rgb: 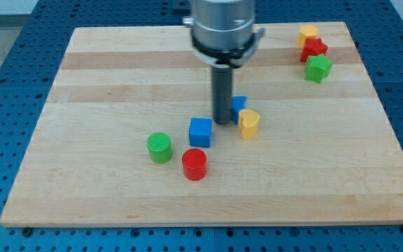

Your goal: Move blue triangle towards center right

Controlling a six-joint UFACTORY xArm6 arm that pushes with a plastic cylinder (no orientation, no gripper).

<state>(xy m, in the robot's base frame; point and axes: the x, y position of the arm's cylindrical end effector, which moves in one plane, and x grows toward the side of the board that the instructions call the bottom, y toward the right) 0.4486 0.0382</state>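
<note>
The blue triangle (pixel 239 105) lies near the board's middle, mostly hidden behind the dark rod. My tip (pixel 223 123) rests on the board just left of it, touching or nearly touching. A yellow heart-shaped block (pixel 249 124) sits right below the triangle. A blue cube (pixel 200 131) lies just left and below my tip.
A green cylinder (pixel 159 148) and a red cylinder (pixel 194 164) lie lower left of the middle. At the top right, a yellow block (pixel 308 33), a red star-like block (pixel 314 48) and a green block (pixel 318 68) cluster together. The wooden board (pixel 117 84) ends near them.
</note>
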